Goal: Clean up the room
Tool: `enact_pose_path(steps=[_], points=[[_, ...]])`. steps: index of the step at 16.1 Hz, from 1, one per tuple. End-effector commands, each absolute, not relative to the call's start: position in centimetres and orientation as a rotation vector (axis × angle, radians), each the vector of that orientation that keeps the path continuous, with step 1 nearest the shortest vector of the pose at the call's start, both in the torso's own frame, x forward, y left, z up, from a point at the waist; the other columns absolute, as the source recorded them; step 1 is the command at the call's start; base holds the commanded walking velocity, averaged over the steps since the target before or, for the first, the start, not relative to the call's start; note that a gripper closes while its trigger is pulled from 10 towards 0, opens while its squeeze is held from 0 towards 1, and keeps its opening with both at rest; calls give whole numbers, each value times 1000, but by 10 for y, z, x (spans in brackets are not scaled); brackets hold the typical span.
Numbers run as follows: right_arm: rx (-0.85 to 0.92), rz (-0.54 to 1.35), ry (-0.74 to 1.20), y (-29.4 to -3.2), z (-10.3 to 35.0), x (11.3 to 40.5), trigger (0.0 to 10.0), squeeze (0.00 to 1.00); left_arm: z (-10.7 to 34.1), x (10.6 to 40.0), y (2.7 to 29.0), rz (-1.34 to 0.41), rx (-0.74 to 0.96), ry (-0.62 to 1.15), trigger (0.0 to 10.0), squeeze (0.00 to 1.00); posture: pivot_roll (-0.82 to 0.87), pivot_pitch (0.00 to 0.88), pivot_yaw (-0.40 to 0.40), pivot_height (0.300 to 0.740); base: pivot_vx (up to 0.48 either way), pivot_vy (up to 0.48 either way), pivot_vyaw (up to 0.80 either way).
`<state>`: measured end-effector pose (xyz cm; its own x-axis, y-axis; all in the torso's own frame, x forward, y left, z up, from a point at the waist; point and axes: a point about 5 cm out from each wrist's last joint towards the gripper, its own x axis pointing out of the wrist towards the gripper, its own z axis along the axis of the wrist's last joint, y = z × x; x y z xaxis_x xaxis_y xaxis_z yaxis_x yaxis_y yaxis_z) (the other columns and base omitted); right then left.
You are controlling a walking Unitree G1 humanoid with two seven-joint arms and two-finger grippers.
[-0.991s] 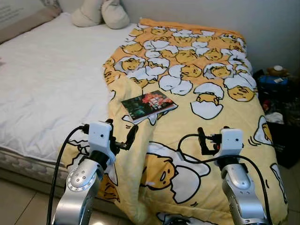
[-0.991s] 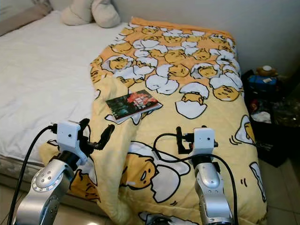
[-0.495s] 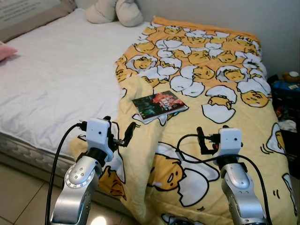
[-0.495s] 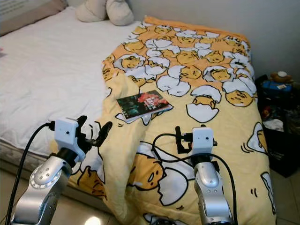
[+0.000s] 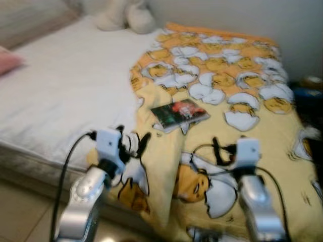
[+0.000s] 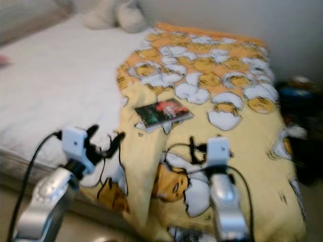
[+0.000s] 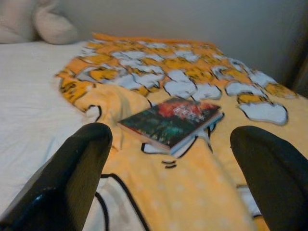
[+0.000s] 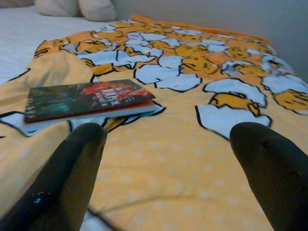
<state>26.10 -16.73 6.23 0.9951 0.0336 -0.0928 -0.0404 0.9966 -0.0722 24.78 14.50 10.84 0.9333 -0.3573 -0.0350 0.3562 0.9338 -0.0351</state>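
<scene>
Presently the book (image 5: 180,113) lies flat on the yellow egg-print blanket (image 5: 237,85), close to the blanket's folded left edge and about midway along the bed (image 5: 60,96); as the loose item there, it is the likely pickup target. Both claws are held raised over the bed's near edge, short of the book. The left claw (image 7: 168,173) and right claw (image 8: 168,168) are both released, fingers spread wide and empty, apparently ready for a grasp.
</scene>
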Motion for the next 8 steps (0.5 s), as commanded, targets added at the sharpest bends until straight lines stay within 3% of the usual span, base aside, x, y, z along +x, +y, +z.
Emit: enact_pose_path(steps=[1, 3, 5, 7, 8], points=[[-84, 12, 89, -176, 62, 261, 10000, 0, 113, 250, 141, -390, -42, 20, 10000, 0, -31, 0, 5, 719, 0, 476, -706], [-85, 13, 90, -176, 62, 262, 10000, 0, 113, 251, 141, -396, -41, 20, 10000, 0, -29, 0, 5, 719, 0, 461, -703], [-86, 13, 88, -176, 62, 263, 10000, 0, 114, 252, 142, -403, -16, 21, 10000, 0, -29, 0, 7, 719, 339, 334, -703], [-84, 7, 81, -177, 63, 265, 10000, 0, 114, 255, 143, -391, 1, 18, 10000, 0, -29, 0, 9, 719, 422, 120, -700], [-87, 6, 70, -177, 65, 266, 10000, 0, 112, 255, 144, -371, 14, 26, 10000, 0, -29, 0, 10, 719, 0, 0, 0]])
